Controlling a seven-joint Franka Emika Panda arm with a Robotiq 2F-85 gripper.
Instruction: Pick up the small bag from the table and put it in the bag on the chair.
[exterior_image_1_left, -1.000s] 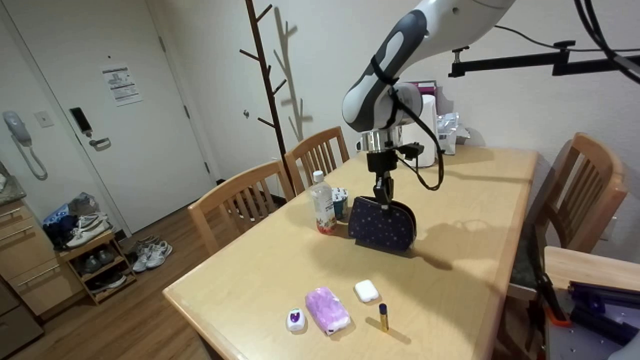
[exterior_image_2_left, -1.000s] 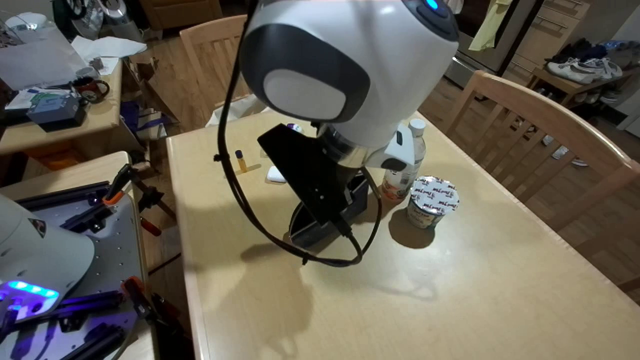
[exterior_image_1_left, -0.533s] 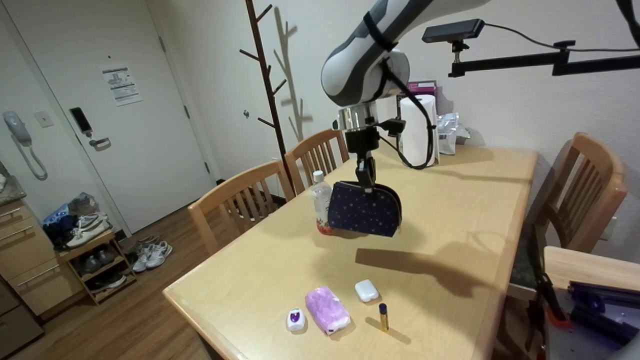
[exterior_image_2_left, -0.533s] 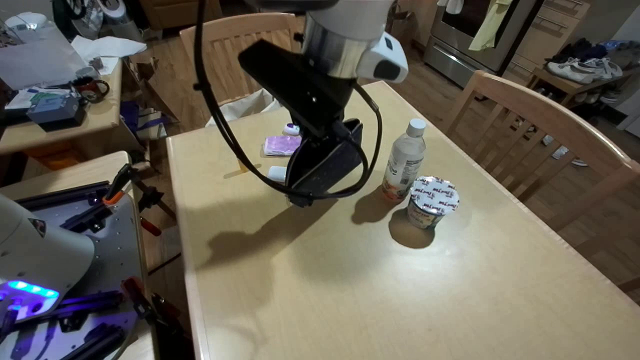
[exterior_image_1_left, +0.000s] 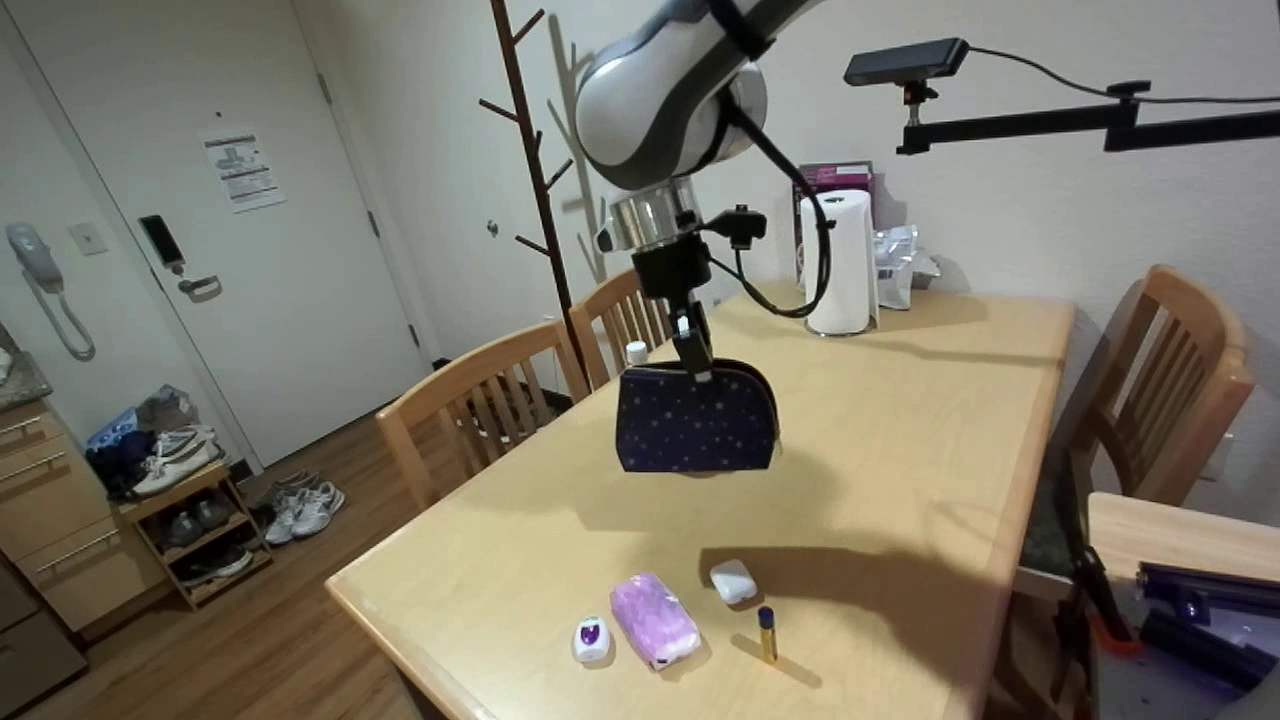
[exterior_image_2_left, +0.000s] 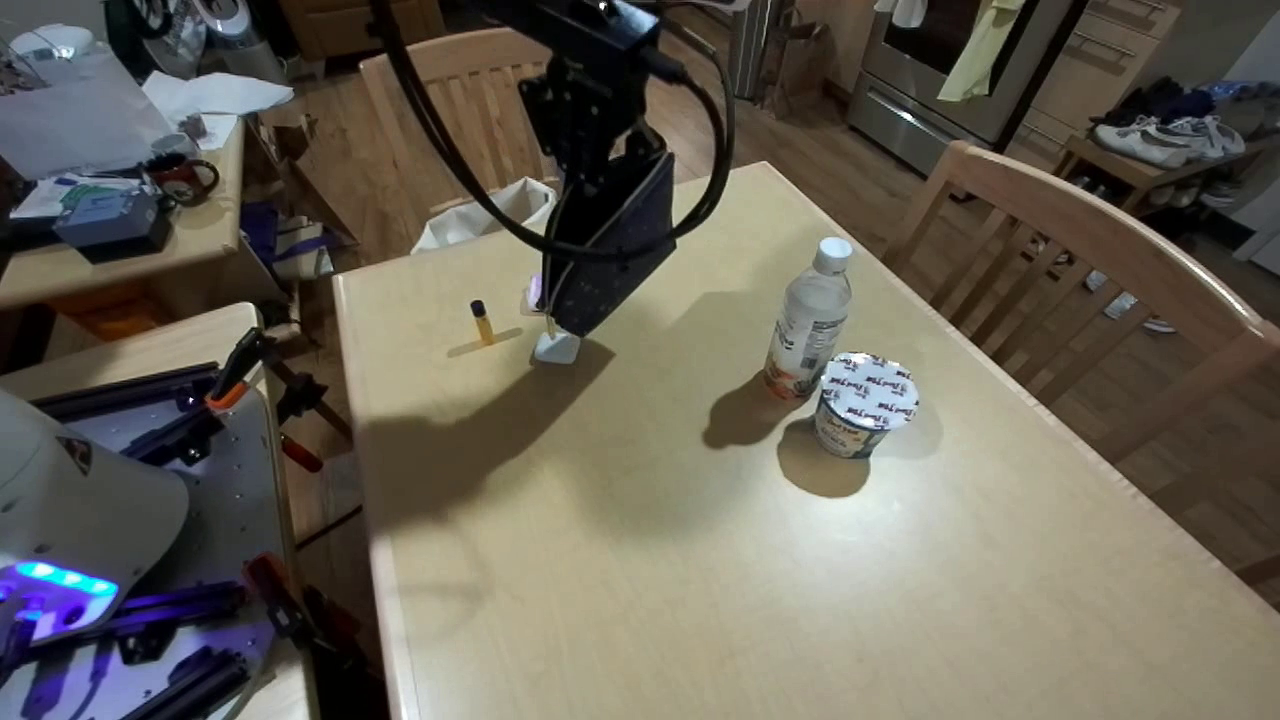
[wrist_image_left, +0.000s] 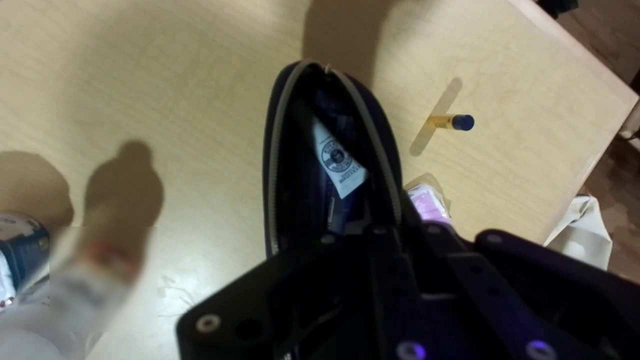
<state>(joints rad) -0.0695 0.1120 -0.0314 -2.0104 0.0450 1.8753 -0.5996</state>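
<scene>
1. In an exterior view, a cloth bag (exterior_image_2_left: 480, 222) shows between the table (exterior_image_2_left: 750, 580) and the back of a chair (exterior_image_2_left: 440, 62), at 9 o'clock from the small bag (exterior_image_2_left: 605, 287).
2. A yellow stick (exterior_image_2_left: 483, 326) stands at 8 o'clock.
3. A white case (exterior_image_2_left: 556, 348) lies at 7 o'clock.
4. The small bag hangs unzipped above the table; the fingers (exterior_image_1_left: 693, 352) pinch one side of its top.
5. A bottle (exterior_image_2_left: 808, 320) stands toward 4 o'clock.
6. A cup (exterior_image_2_left: 864, 400) sits just beside it, at its 5 o'clock.

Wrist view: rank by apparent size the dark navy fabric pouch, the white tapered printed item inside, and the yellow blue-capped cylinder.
1. Dark navy fabric pouch
2. White tapered printed item
3. Yellow blue-capped cylinder
Nearness likely enlarges the pouch.
</scene>
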